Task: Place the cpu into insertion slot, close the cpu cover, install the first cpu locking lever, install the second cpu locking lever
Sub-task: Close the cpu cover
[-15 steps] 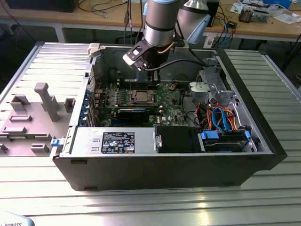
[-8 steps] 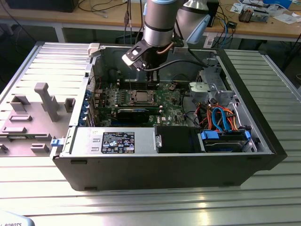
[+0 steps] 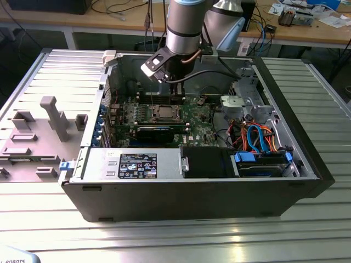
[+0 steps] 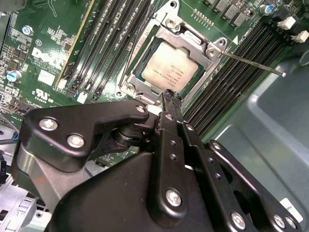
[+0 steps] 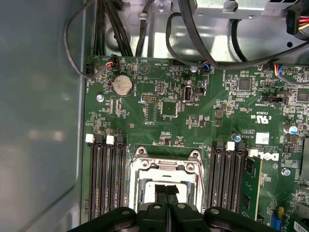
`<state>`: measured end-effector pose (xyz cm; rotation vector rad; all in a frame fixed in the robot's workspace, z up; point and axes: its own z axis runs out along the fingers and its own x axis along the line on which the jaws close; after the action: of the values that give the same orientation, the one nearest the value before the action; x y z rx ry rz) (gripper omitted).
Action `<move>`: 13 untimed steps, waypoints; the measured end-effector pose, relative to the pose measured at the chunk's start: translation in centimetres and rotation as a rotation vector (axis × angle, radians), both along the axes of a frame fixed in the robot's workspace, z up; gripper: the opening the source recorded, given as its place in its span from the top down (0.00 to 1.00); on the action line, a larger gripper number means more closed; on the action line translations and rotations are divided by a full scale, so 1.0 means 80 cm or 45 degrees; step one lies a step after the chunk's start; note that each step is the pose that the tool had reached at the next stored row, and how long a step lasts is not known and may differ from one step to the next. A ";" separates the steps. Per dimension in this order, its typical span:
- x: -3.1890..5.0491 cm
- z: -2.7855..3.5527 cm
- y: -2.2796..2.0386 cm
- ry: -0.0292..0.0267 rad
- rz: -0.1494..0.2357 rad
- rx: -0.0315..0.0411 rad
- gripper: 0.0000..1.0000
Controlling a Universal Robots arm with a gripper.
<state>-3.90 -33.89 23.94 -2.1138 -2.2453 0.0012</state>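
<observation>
— How is the gripper (image 4: 169, 96) standing?
— Its two black fingers are pressed together with nothing between them. The tips are down at the rim of the insertion slot (image 4: 129, 87). I can't tell whether they touch the metal.
— And the cpu (image 4: 168, 67)?
— It's seated flat in the slot with its silvery top facing up. The cpu cover (image 4: 188, 36) lies down around it, so the chip shows through the square window.
— Any lever showing?
— One thin metal locking lever (image 4: 251, 64) sticks out from a corner of the cover, across the long black memory slots (image 4: 227, 79) toward the grey case wall. I couldn't say whether it is latched.
— What's around that?
— The green circuit board (image 5: 169, 111), with a round coin cell (image 5: 122, 85) farther along it. The arm (image 3: 186, 27) comes down from the far side into the open computer case (image 3: 192, 192), over the far middle of the board. Blue and orange cables (image 3: 258, 137) sit toward the exterior view's right, and a grey moulded tray (image 3: 44, 131) lies outside the case at the exterior view's left. All of it is on a ribbed metal table (image 3: 164, 235)
</observation>
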 end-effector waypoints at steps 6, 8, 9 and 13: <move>-0.003 -0.0011 0.0000 0.0000 0.000 0.0000 0.89; -0.004 -0.0014 0.0000 -0.0001 0.000 0.0001 0.89; -0.005 -0.0018 0.0000 0.0000 0.000 0.0001 0.89; -0.008 -0.0030 0.0000 0.0000 0.000 0.0001 0.89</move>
<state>-4.50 -33.89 23.70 -2.1139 -2.2453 0.0011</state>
